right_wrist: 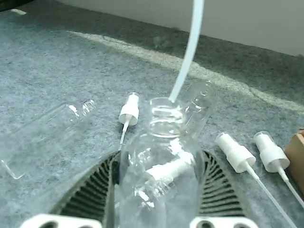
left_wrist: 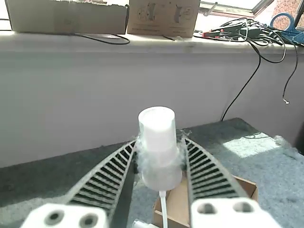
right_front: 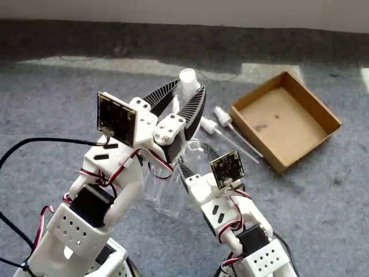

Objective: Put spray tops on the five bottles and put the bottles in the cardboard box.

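My left gripper (right_front: 187, 88) (left_wrist: 159, 153) is shut on a white spray top (right_front: 188, 78) (left_wrist: 156, 142), held up above the carpet with its thin tube hanging down. That tube (right_wrist: 187, 52) reaches into the open neck of a clear bottle (right_wrist: 159, 166) (right_front: 193, 151), which stands upright with my right gripper (right_wrist: 159, 164) (right_front: 194, 157) shut around its body. The open cardboard box (right_front: 285, 118) (left_wrist: 242, 187) lies on the carpet to the right of both arms. Two more clear bottles (right_wrist: 47, 133) (right_wrist: 199, 105) lie on their sides beyond the held one.
Loose spray tops lie on the grey carpet: one (right_wrist: 129, 109) between the lying bottles, two (right_wrist: 235, 149) (right_wrist: 270, 152) near the box corner (right_wrist: 297, 152), seen also from above (right_front: 222, 115). More clear bottles (right_front: 164, 190) lie under the arms. A wall (left_wrist: 95, 95) rises behind.
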Controlling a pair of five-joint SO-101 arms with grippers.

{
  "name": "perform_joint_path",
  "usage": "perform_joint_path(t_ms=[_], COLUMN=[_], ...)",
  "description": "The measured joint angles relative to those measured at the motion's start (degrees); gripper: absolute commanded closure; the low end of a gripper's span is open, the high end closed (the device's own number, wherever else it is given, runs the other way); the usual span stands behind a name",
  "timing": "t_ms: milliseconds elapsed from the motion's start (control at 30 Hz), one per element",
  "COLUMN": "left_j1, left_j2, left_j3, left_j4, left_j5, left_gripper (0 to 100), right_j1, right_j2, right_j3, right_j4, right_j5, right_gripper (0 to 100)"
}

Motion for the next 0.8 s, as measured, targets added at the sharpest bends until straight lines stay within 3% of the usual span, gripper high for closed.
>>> perform_joint_path(t_ms=[167, 567, 800], left_j1=[-0.18, -0.44, -0.53], left_j2=[-0.18, -0.62, -0.7], left_j3=[0.18, -1.32, 3.87], left_j4=[-0.18, 11.96, 12.66], left_j5=[6.42, 6.95, 6.95], left_gripper=[100, 100, 100], right_j1=[0.0, 0.0, 0.7], right_j2=[0.0, 0.0, 0.0], right_j3=[0.0, 0.0, 0.0], right_j4=[0.0, 0.0, 0.0], right_j5=[0.0, 0.0, 0.0], right_gripper=[90.8, 90.8, 90.8])
